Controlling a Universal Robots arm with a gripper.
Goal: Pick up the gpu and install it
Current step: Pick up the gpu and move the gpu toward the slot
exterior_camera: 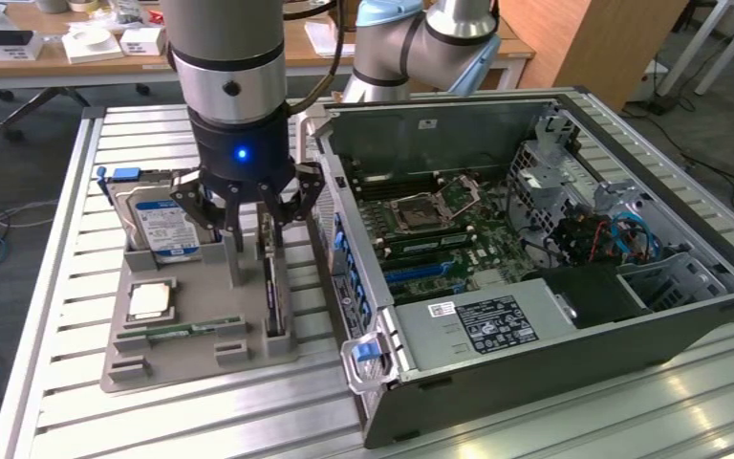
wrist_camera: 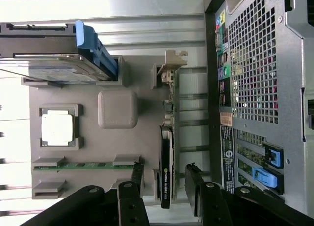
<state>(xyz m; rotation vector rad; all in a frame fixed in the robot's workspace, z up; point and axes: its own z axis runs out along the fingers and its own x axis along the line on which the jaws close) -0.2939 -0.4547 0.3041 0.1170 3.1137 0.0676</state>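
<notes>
The gpu (exterior_camera: pixel 272 287) stands on edge in a slot of the grey holder (exterior_camera: pixel 138 361), on the side nearest the computer case. In the wrist view the gpu (wrist_camera: pixel 168 132) shows as a thin green card with a black shroud at one end and a silver bracket (wrist_camera: pixel 174 62) at the other. My gripper (exterior_camera: pixel 249 218) hangs just above it, open. Its two black fingers (wrist_camera: pixel 192 184) straddle the shroud end with a gap on each side, gripper (wrist_camera: pixel 164 173) centred over the card. Nothing is held.
The holder also carries a hard drive (exterior_camera: pixel 163 228) with a blue label, a CPU (exterior_camera: pixel 150 301) and a RAM stick (exterior_camera: pixel 195 328). The open computer case (exterior_camera: pixel 673 316) lies close on the exterior view's right, motherboard (exterior_camera: pixel 443 229) exposed. All rest on a slatted metal table (exterior_camera: pixel 61 287).
</notes>
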